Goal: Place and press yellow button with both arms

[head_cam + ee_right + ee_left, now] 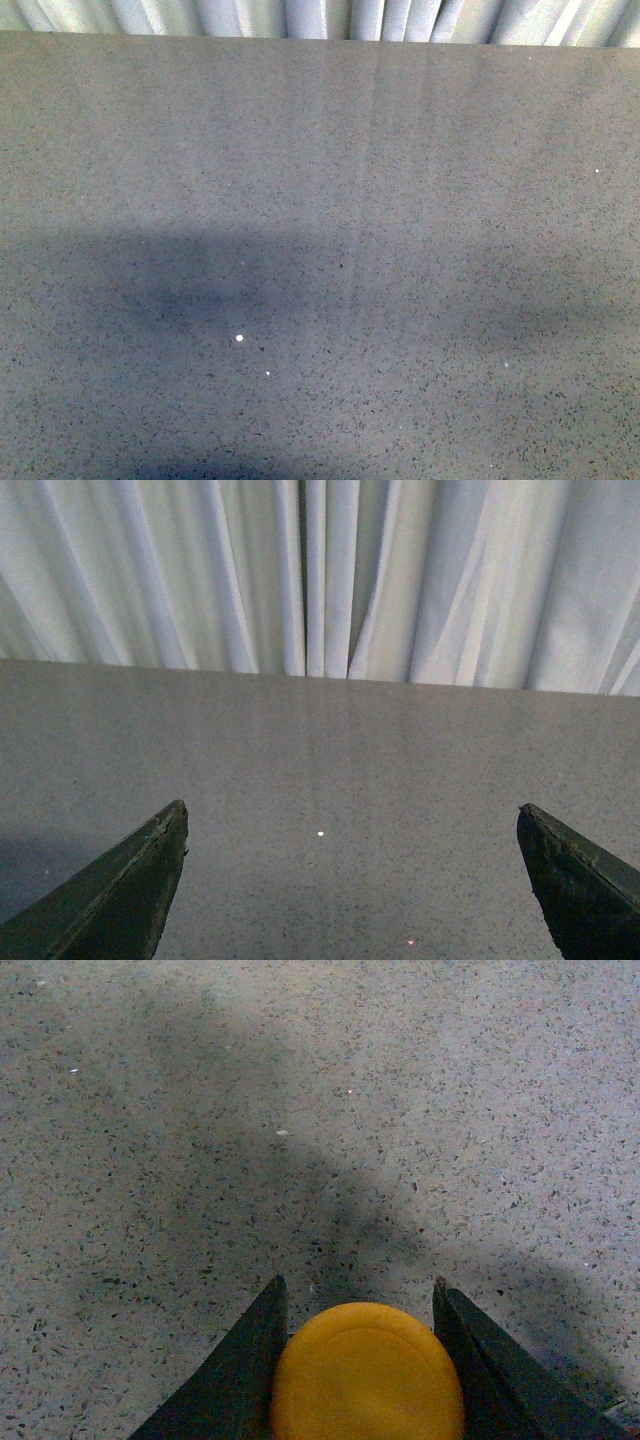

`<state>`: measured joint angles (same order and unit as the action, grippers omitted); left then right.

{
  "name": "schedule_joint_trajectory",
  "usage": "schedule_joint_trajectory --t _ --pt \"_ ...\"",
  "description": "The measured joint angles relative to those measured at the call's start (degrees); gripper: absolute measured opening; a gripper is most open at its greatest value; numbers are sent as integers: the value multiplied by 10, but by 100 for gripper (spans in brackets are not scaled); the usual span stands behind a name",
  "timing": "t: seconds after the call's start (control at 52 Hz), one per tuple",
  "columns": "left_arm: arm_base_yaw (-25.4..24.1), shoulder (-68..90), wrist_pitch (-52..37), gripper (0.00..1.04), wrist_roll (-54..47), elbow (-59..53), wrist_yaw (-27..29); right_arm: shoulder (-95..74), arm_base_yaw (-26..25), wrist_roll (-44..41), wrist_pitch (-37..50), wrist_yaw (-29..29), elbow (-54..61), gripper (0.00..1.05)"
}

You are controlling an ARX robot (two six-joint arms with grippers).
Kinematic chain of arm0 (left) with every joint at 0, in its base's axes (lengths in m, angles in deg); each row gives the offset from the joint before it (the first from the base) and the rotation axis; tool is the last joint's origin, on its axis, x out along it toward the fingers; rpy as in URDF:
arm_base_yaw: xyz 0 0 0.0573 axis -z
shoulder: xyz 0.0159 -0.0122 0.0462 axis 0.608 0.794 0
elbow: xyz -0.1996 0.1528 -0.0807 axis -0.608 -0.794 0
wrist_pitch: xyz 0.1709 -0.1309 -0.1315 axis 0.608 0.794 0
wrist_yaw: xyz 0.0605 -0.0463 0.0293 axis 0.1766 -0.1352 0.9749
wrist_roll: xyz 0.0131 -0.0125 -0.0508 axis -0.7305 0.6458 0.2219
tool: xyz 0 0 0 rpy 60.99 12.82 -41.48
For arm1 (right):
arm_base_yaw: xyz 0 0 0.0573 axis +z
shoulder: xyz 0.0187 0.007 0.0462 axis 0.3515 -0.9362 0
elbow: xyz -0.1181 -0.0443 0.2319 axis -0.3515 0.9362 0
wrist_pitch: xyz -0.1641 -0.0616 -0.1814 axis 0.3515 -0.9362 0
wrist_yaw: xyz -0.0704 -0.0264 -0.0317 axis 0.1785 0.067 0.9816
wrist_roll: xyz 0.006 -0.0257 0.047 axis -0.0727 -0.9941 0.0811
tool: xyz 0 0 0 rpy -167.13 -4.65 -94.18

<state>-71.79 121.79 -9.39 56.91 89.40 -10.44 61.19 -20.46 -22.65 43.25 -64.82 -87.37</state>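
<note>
The left jaws are drawn in close on the yellow button [367, 1372], with one black blade pressed against each side of its cap. The button sits deep between them, well back from their tips. I cannot tell whether it rests on the speckled grey worktop [300, 1110] or hangs over it. Only the cap shows: round, smooth, domed, orange-yellow. The right jaws are spread wide over the worktop with nothing between them, facing a pale pleated curtain [320, 570].

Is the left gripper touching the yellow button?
Touching. The left wrist view shows the yellow button wedged between the fingers of the left gripper, with no gap on either side.
</note>
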Motion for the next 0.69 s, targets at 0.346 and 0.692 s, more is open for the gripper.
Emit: schedule_joint_trajectory --t 0.346,0.692 --pt "22 -110 65 35 -1 7 -8 0 0 0 0 0 0 96" --pt "270 -209 88 35 50 27 64 0 0 0 0 0 0 96"
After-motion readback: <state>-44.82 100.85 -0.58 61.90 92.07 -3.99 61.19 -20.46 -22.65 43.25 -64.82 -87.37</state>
